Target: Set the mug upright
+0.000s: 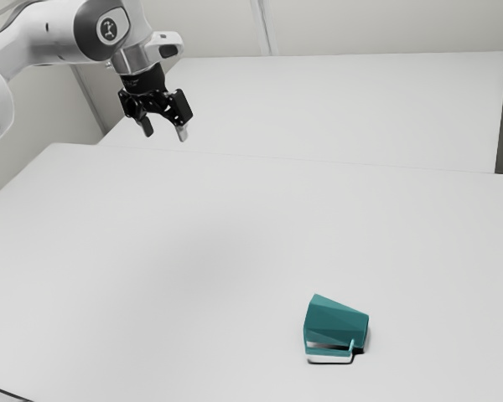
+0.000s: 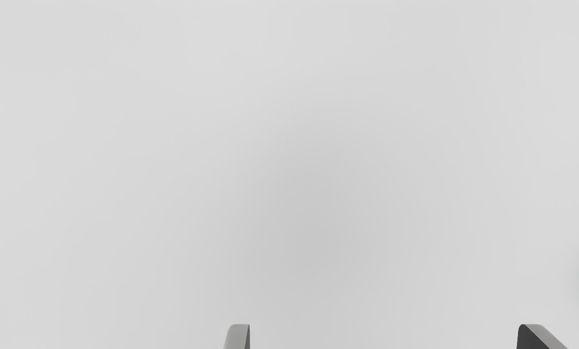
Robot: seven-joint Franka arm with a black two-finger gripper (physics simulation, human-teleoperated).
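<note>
With the black 2-finger tool (image 1: 164, 134) open and empty, softly grab the teal, flat-sided mug (image 1: 335, 327) lying sideways at the exterior view's lower right, then slowly turn it bottom-down.

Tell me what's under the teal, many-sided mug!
The teal, many-sided mug lies on its side, with white tabletop showing around it. The spot right underneath is covered by the mug itself, so I can't see whether anything is hiding there.
</note>
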